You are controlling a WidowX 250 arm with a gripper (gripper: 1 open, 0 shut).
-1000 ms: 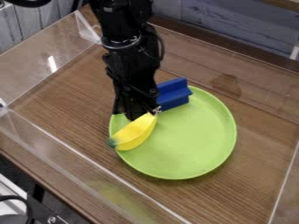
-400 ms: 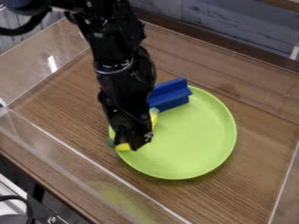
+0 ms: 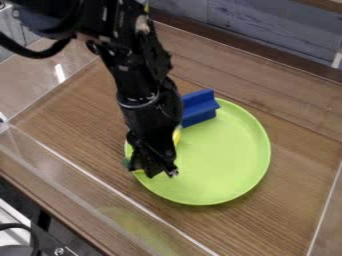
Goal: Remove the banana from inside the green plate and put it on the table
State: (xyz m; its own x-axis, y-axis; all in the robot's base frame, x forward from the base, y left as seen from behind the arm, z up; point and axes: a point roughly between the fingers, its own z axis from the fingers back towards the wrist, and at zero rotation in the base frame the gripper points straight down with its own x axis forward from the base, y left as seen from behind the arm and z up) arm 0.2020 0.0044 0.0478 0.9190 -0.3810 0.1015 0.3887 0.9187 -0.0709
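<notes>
Table: brown wood-grain table [image 3: 67, 120] with clear acrylic walls [image 3: 54, 65] on its edges; you work near its middle.
Green plate: the green plate [image 3: 234, 150] sits flat on the table, just right of the middle.
Blue block: a blue block [image 3: 199, 106] lies inside the plate at its far-left rim, just beside the arm.
Gripper: your gripper [image 3: 158, 168] points straight down over the plate's left rim, its jaws still apart.
Banana: the banana [image 3: 138, 165] is mostly hidden behind the fingers; you see only a sliver of yellow and a bit of green at the plate's left edge, right at the fingertips.
Grip: the jaws are not yet closed on the banana.
Done: you have reached the banana but not yet pinched it.
Left: the banana is not yet off the plate; you must grip it, lift it, carry it past the rim to bare table, and let go.
</notes>
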